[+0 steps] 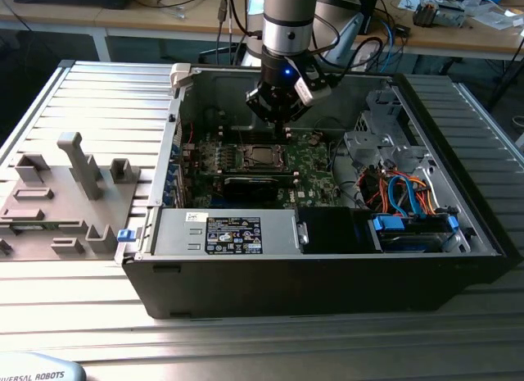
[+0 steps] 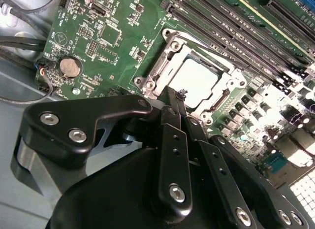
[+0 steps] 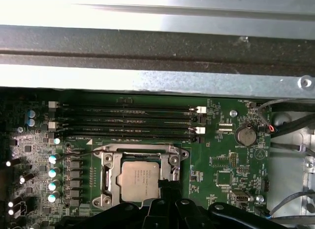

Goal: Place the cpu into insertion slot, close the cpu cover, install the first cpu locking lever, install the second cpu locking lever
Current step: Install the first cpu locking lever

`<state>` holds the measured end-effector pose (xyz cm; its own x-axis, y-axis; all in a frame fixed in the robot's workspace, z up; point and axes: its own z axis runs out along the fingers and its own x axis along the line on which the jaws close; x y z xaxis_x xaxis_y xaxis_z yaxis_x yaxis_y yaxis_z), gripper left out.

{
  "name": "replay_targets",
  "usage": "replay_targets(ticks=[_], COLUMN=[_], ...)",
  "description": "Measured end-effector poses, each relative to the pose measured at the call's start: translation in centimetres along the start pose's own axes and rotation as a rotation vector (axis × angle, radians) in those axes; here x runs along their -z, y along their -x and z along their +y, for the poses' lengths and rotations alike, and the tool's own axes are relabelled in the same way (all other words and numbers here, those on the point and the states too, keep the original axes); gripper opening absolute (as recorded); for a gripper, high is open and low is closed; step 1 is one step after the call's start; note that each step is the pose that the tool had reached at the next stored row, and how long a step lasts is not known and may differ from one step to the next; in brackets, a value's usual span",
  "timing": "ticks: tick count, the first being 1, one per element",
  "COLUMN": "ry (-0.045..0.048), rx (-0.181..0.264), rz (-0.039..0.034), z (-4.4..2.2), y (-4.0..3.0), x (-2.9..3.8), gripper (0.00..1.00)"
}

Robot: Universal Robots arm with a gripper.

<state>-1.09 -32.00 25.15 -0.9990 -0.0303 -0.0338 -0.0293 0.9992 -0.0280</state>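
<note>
The black two-fingered pincer (image 1: 285, 129) hangs inside the open black computer case (image 1: 327, 283), which lies on the ribbed grey metal table (image 1: 246, 348), and sits just above the green motherboard (image 3: 221, 160). In the second wrist view its fingers (image 2: 172, 140) are drawn together to a single tip at one corner of the thin silver-grey metal cpu cover (image 2: 177, 42). Whether that tip touches the frame cannot be told, but it pinches nothing. The small square cpu with the dull silver top (image 3: 140, 182) lies flat in the dark insertion slot (image 3: 115, 182), framed by the cover's window, so little of the slot shows beyond a narrow strip beside the chip. In the first wrist view the pincer's dark bulk cuts off the socket's near edge and hides one corner of the chip. A thin wire (image 3: 81, 153) reaches out from the socket across the board, and what it is proves hard to make out. The long black memory slots (image 3: 128, 123) run just beside the socket
</note>
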Motion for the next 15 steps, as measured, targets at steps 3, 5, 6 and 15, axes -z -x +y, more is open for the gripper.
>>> replay_targets(ticks=[3,5,6,15], ry=[0.0004,0.0009,0.0009,0.0013], rx=[0.011,0.026,0.027,0.039], rz=[-0.0003,-0.0007,-0.0007,-0.0011], z=[0.00,0.00,0.00,0.00], y=[0.00,0.00,0.00,0.00], x=[0.00,0.00,0.00,0.00], gripper=[0.11,0.11,0.11,0.11])
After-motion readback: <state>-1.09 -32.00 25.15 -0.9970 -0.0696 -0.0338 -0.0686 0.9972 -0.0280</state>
